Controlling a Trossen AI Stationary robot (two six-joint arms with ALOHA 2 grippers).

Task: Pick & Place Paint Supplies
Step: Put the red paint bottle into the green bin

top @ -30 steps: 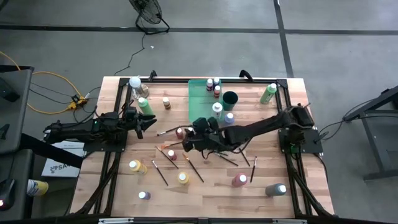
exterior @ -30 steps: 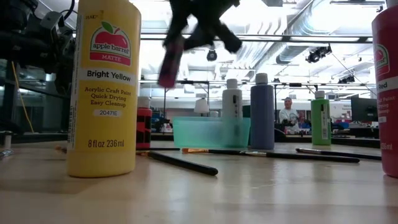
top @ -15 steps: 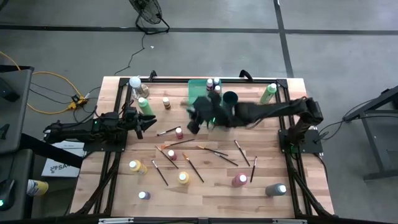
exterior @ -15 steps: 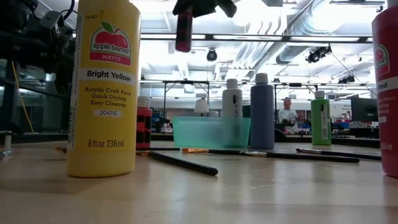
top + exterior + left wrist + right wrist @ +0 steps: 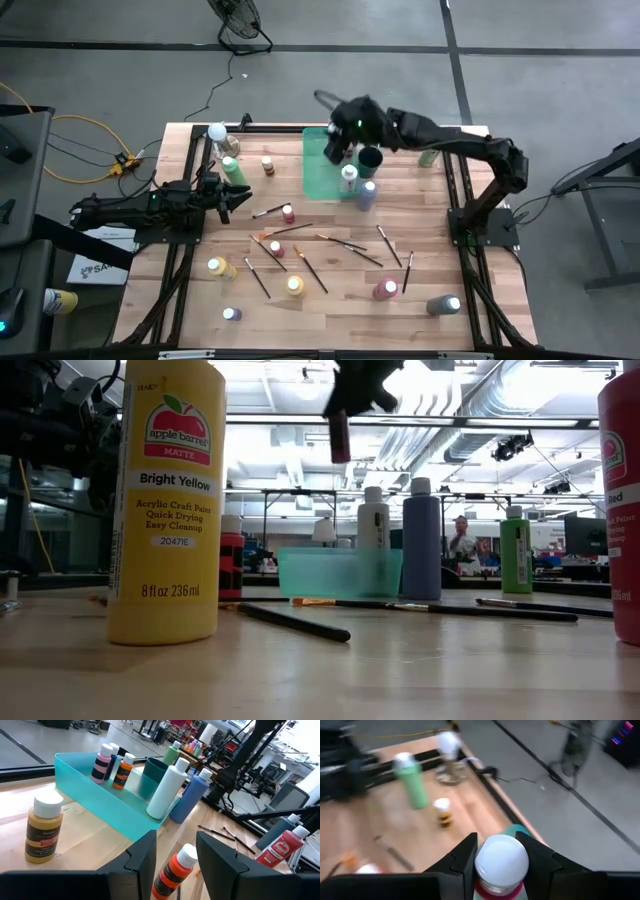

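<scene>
My right gripper (image 5: 341, 124) is shut on a small dark-red paint bottle with a white cap (image 5: 340, 436). It holds the bottle high above the far end of the teal tray (image 5: 318, 168). The bottle's cap shows between the fingers in the right wrist view (image 5: 501, 858). My left gripper (image 5: 226, 197) is open and empty at the table's left. A small orange-red bottle (image 5: 172, 872) stands on the table just ahead of it. Other paint bottles stand upright and thin brushes (image 5: 345, 245) lie flat around the table's middle. My right gripper pinches the bottle at its cap end (image 5: 492, 885) between its two fingers. The fingers point down at a slant. The bottle hangs below them about upright, cap up, lifted clear of the table and the tray.
Three small bottles (image 5: 112, 762) stand in the tray. A dark green cup (image 5: 371, 158), a white bottle (image 5: 349, 177) and a blue bottle (image 5: 367, 192) stand at its right side. A clear object with a white ball top (image 5: 217, 133) is far left; a yellow bottle (image 5: 165, 500) is near.
My right gripper has carried the dark-red bottle from above the table's middle toward the far edge and higher, ending over the tray's far end. The bottle was tilted a second ago and now hangs about upright.
</scene>
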